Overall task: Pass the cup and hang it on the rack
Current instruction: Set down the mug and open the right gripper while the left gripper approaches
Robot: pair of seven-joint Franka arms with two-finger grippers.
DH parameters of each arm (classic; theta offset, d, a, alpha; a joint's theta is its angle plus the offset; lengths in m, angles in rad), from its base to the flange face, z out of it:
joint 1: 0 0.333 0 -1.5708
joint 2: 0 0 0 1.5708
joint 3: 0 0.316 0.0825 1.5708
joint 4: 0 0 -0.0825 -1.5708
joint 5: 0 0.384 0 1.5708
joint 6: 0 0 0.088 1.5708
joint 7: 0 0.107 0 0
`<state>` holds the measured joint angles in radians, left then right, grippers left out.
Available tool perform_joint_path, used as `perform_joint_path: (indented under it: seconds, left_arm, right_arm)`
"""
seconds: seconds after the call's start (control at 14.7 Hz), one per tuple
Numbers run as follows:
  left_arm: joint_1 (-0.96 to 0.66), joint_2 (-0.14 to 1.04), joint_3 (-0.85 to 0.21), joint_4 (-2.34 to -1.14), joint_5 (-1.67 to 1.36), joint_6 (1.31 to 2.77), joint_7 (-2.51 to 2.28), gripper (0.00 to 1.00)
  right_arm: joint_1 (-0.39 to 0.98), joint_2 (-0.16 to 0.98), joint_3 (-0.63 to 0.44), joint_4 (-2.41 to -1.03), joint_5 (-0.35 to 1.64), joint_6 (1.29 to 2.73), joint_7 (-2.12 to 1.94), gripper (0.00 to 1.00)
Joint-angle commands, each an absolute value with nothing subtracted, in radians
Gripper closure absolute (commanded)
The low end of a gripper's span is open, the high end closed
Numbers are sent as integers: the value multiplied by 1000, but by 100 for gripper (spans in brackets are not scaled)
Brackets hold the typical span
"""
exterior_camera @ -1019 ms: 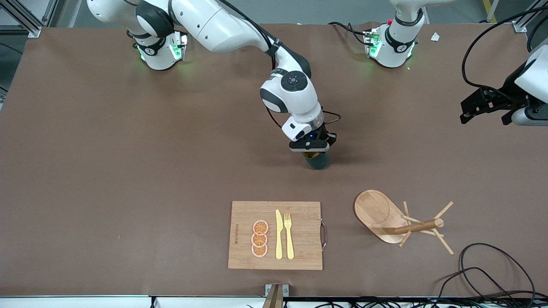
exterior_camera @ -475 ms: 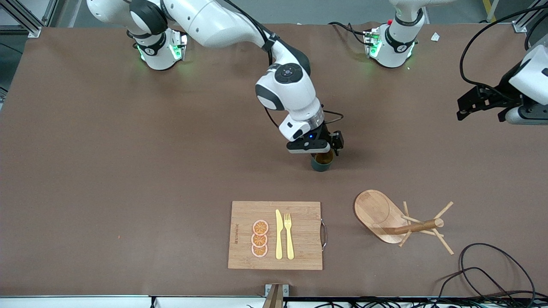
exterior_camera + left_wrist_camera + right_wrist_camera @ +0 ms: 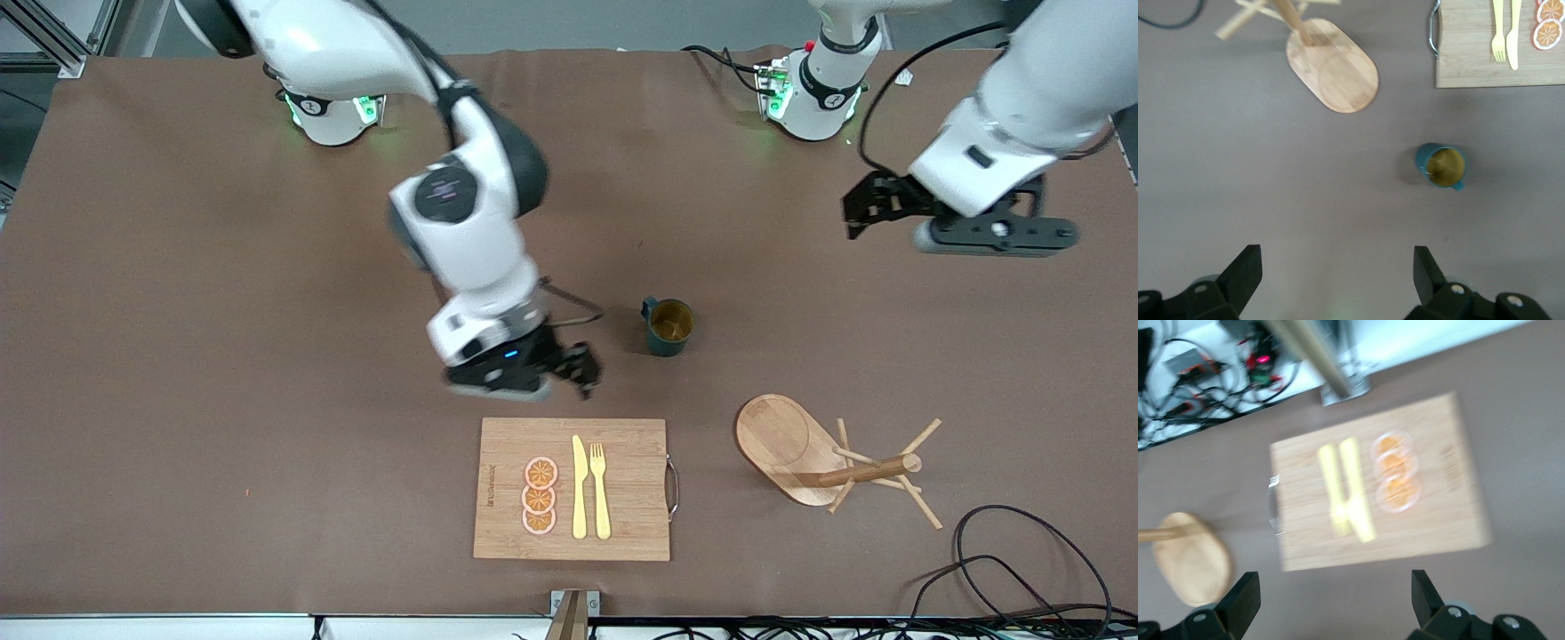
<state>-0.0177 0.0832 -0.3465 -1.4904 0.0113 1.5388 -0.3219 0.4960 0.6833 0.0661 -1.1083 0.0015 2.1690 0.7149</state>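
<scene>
The dark teal cup (image 3: 669,326) with a mustard-yellow inside stands upright on the brown table, held by nothing. It also shows in the left wrist view (image 3: 1441,167). The light wooden rack (image 3: 805,449) with oval base, post and thin pegs stands nearer to the front camera than the cup, toward the left arm's end; the left wrist view shows its base (image 3: 1338,77). My right gripper (image 3: 580,367) is open and empty over bare table between the cup and the cutting board. My left gripper (image 3: 867,212) is open and empty, over the table well apart from the cup.
A bamboo cutting board (image 3: 622,524) with a yellow knife, a yellow fork (image 3: 600,489) and orange slices (image 3: 540,495) lies near the front edge; it also shows in the right wrist view (image 3: 1438,520). Black cables (image 3: 1022,560) lie by the rack at the table's corner.
My right gripper has let go of the cup and moved away toward the cutting board. The cup stays standing on the table. My left arm has swung in toward the table's middle.
</scene>
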Motion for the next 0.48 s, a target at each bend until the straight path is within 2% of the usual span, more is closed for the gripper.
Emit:
perform_joint_path:
  seconds: [0.0,0.41]
  left_arm:
    - [-95,135,-353,-1468,15,1539,-458,0]
    - [-320,254,-353,-1468,231,1647,-667,0]
  right_arm:
    - [284,609,172,-1160,63,2079,438,0]
    - [6,526,164,-1161,64,1860,33,0]
